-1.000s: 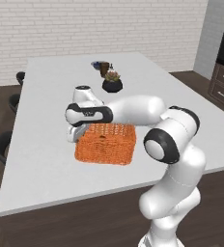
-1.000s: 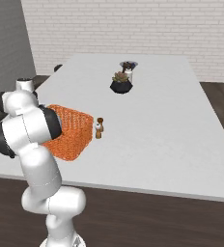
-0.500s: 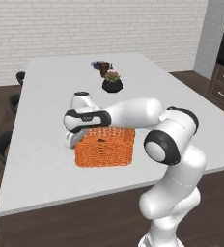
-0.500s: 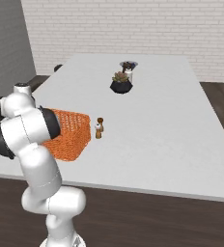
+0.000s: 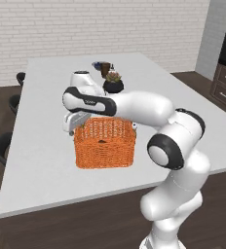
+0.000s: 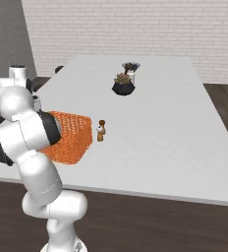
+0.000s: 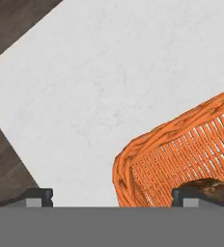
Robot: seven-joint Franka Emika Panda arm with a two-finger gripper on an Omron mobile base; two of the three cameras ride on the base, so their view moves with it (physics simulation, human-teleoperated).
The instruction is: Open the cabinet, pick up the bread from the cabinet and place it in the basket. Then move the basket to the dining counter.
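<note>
Stools: dark, along the left edge of the dining counter.
Gripper: at the basket's left rim, jaws spread wide, both fingers raised above the wicker wall, holding nothing; a second ago clenched on that rim, now released.
Basket: orange wicker, resting flat on the dining counter near its front edge, in the same spot as a second ago.
Bread: dark brown crust visible inside the basket, low against the wicker wall in the hand view.
Shaker: small brown bottle standing just beside the basket.
Potted plant: farther back on the counter, well apart from the basket.
Meaning: basket set down and let go on the counter; task looks essentially complete, only pulling the hand clear without snagging the rim remaining.
</note>
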